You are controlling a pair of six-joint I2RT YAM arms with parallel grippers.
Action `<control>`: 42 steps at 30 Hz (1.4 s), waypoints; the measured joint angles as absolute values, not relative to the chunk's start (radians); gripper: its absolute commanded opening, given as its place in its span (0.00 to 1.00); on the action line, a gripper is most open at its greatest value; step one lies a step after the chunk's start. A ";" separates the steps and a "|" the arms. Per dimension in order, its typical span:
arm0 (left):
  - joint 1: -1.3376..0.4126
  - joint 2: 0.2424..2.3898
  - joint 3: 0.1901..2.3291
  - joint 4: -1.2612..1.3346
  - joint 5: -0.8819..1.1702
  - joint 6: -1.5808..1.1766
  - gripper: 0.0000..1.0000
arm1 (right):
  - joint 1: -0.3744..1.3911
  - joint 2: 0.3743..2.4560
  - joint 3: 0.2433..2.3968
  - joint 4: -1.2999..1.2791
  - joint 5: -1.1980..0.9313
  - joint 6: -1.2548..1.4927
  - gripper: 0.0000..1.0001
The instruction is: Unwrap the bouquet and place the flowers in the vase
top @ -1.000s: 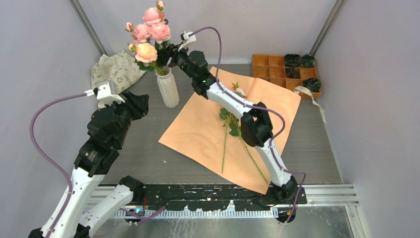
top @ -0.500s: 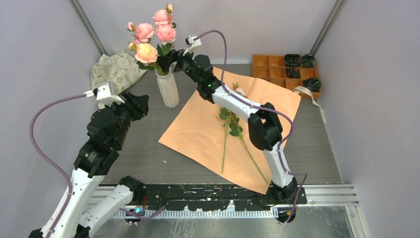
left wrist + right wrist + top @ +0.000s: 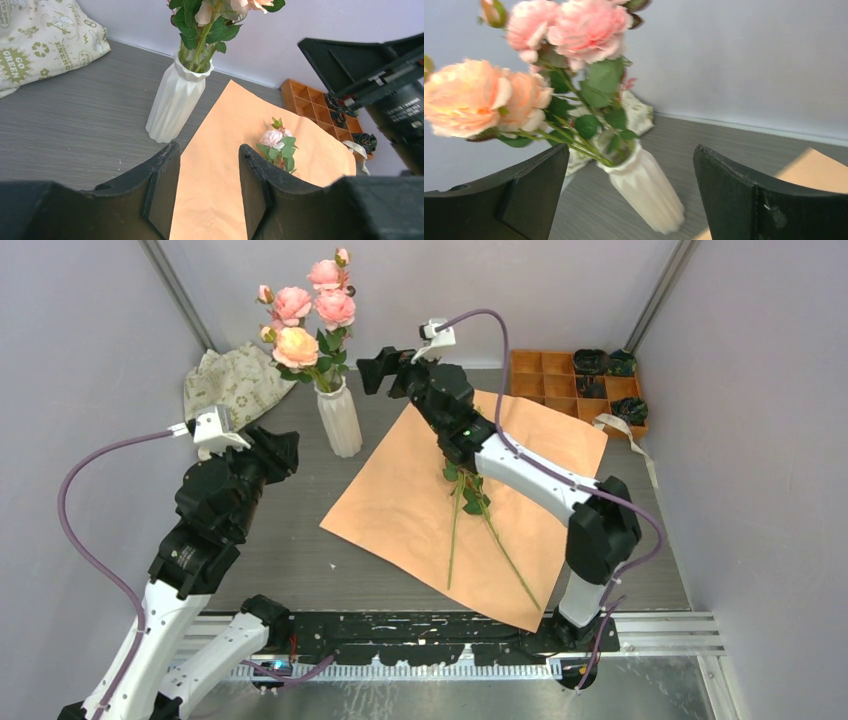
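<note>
The white ribbed vase [image 3: 339, 420] stands at the back left and holds several pink and peach flowers [image 3: 308, 308]. My right gripper [image 3: 372, 368] hangs open just right of the blooms, with nothing between its fingers; its wrist view looks at the vase [image 3: 649, 195] and the flowers [image 3: 574, 30]. The bouquet is unwrapped: its orange paper [image 3: 420, 510] lies flat, with a few long-stemmed flowers [image 3: 463, 495] still on it. My left gripper [image 3: 209, 150] is open and empty, held up at the left, aimed at the vase [image 3: 175, 107] and the paper's corner [image 3: 220, 200].
A cream patterned cloth bag [image 3: 235, 380] lies behind the vase by the left wall. A wooden compartment tray [image 3: 560, 380] with dark items sits at the back right, and a cream ribbon [image 3: 625, 435] lies beside it. Grey walls close in on three sides.
My right gripper opened, let go of the flowers in the vase and drew back to the right. The blooms stayed standing in the vase. The left arm has not moved.
</note>
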State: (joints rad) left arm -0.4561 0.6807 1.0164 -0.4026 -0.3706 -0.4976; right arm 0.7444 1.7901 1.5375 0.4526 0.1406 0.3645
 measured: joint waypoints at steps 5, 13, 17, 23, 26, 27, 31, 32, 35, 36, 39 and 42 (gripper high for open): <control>-0.456 0.678 1.017 -0.404 -0.366 -0.500 0.48 | 0.737 1.664 1.497 0.211 0.309 0.310 1.00; -0.456 0.677 1.017 -0.406 -0.342 -0.522 0.47 | 0.707 1.617 1.474 -0.204 0.514 0.313 0.89; -0.456 0.677 1.017 -0.414 -0.336 -0.526 0.47 | 0.705 1.617 1.411 -0.308 0.519 0.362 0.81; -0.456 0.682 1.017 -0.422 -0.324 -0.543 0.47 | 0.706 1.626 1.248 -0.413 0.461 0.465 0.74; -0.456 0.690 1.017 -0.425 -0.314 -0.547 0.47 | 0.706 1.646 1.211 -0.432 0.442 0.497 0.67; -0.456 0.690 1.017 -0.424 -0.313 -0.548 0.47 | 0.706 1.655 1.206 -0.438 0.440 0.504 0.63; -0.456 0.691 1.017 -0.424 -0.305 -0.552 0.47 | 0.706 1.700 1.206 -0.438 0.435 0.520 0.56; -0.456 0.691 1.017 -0.424 -0.303 -0.553 0.47 | 0.704 1.716 1.208 -0.439 0.433 0.523 0.54; -0.456 0.691 1.017 -0.425 -0.302 -0.558 0.47 | 0.695 1.778 1.227 -0.444 0.426 0.530 0.48; -0.456 0.689 1.017 -0.425 -0.302 -0.560 0.47 | 0.690 1.802 1.238 -0.446 0.421 0.531 0.47; -0.456 0.686 1.017 -0.425 -0.302 -0.564 0.47 | 0.669 1.856 1.268 -0.451 0.399 0.534 0.47; -0.456 0.683 1.017 -0.425 -0.303 -0.565 0.47 | 0.641 1.882 1.288 -0.452 0.381 0.535 0.47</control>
State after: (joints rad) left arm -0.4561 0.6834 1.0168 -0.4248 -0.3027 -0.5652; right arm 0.6407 1.8816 1.2884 -0.4519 0.3805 0.5346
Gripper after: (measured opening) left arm 0.472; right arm 0.474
